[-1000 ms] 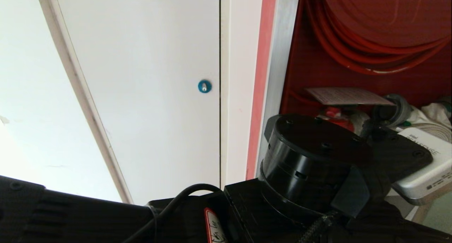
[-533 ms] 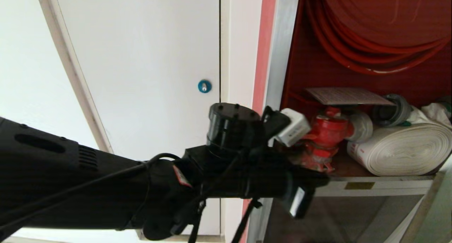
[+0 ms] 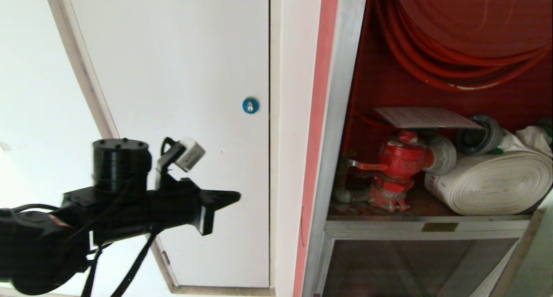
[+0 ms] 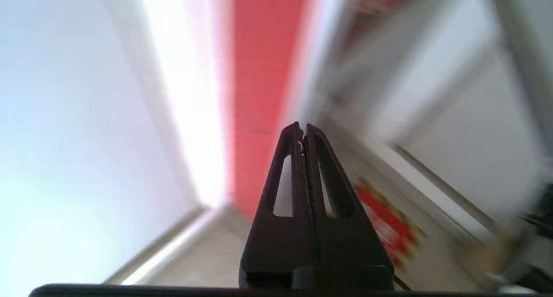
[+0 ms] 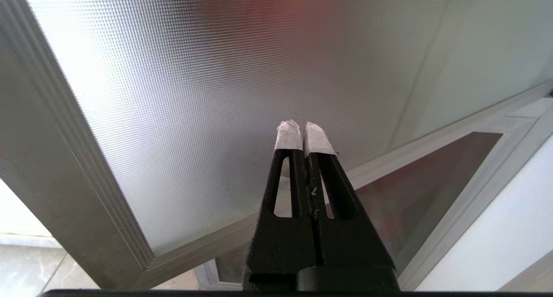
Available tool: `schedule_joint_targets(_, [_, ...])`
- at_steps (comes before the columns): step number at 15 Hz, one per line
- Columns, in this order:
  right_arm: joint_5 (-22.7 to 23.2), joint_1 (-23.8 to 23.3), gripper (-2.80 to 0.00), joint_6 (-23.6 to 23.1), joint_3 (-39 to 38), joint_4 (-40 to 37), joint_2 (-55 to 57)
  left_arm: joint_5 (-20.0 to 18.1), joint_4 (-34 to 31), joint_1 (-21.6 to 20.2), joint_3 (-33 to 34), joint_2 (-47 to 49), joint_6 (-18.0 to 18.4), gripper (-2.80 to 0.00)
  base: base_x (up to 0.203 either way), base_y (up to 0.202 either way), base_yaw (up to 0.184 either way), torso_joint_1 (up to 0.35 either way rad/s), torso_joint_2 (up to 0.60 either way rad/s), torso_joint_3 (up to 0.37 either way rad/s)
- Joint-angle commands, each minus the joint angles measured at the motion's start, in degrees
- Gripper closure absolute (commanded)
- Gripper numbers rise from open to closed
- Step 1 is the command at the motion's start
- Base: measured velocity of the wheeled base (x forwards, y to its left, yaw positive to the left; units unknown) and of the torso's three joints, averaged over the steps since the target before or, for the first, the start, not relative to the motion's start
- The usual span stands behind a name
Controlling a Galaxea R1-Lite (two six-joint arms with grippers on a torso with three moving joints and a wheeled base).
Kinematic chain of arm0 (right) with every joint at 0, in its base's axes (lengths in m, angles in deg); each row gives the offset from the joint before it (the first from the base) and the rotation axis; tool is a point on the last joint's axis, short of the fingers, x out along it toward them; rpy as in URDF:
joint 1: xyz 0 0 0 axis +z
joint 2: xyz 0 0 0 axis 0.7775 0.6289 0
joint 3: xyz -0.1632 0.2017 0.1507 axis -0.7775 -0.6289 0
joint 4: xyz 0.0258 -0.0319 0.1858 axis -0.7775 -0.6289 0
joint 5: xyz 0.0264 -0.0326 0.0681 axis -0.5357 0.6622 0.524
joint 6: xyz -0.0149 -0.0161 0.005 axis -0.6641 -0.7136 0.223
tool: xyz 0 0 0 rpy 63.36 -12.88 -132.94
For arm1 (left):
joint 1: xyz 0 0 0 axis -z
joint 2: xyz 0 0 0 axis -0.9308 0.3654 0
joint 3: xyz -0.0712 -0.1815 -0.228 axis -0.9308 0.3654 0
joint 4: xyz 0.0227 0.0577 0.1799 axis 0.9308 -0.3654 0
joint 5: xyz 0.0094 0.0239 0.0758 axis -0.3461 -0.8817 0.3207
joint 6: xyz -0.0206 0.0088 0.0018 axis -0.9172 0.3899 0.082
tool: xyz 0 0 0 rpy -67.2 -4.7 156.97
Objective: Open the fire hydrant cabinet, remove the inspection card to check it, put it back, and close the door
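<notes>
Left claw clenched and empty, out in front of the white door.
Card lies flat atop the red valve inside the open cabinet; right claw clenched too.

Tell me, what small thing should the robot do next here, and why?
Probably draw the left pincer further back from the cabinet and leave the door to the right one beside it. The inspection card lies on top of the red valve inside the open fire hydrant cabinet, and the pincer is shut and empty, out in front of the white door, so only closing seems left. The door itself is partly in the head view.
</notes>
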Motion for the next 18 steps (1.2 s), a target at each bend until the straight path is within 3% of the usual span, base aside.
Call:
schedule_joint_targets(1, [0.0, 0.0, 0.00, 0.0, 0.0, 0.0, 0.0, -0.2, 2.5, -8.2, 7.1, -10.3, 0.9, 0.00, 0.000, 0.000, 0.000, 0.000, 0.00, 0.000])
schedule_joint_targets(5, [0.0, 0.0, 0.00, 0.0, 0.0, 0.0, 0.0, -0.3, 3.8, -26.0, 13.7, -22.0, 2.1, 0.00, 0.000, 0.000, 0.000, 0.000, 0.00, 0.000])
schedule_joint_targets(7, [0.0, 0.0, 0.00, 0.0, 0.0, 0.0, 0.0, -0.5, 3.8, -30.2, 16.9, -29.1, 2.1, 0.00, 0.000, 0.000, 0.000, 0.000, 0.00, 0.000])
schedule_joint_targets(10, [0.0, 0.0, 0.00, 0.0, 0.0, 0.0, 0.0, -0.7, 3.1, -31.3, 22.4, -41.3, 2.0, 0.00, 0.000, 0.000, 0.000, 0.000, 0.00, 0.000])
schedule_joint_targets(12, [0.0, 0.0, 0.00, 0.0, 0.0, 0.0, 0.0, -1.5, -1.7, -31.4, 24.5, -50.3, 1.9, 0.00, 0.000, 0.000, 0.000, 0.000, 0.00, 0.000])
schedule_joint_targets(16, [0.0, 0.0, 0.00, 0.0, 0.0, 0.0, 0.0, -5.0, -24.7, -30.0, 22.9, -69.6, 1.8, 0.00, 0.000, 0.000, 0.000, 0.000, 0.00, 0.000])
schedule_joint_targets(18, [0.0, 0.0, 0.00, 0.0, 0.0, 0.0, 0.0, -5.2, -34.2, -25.0, 21.0, -75.5, 1.3, 0.00, 0.000, 0.000, 0.000, 0.000, 0.00, 0.000])
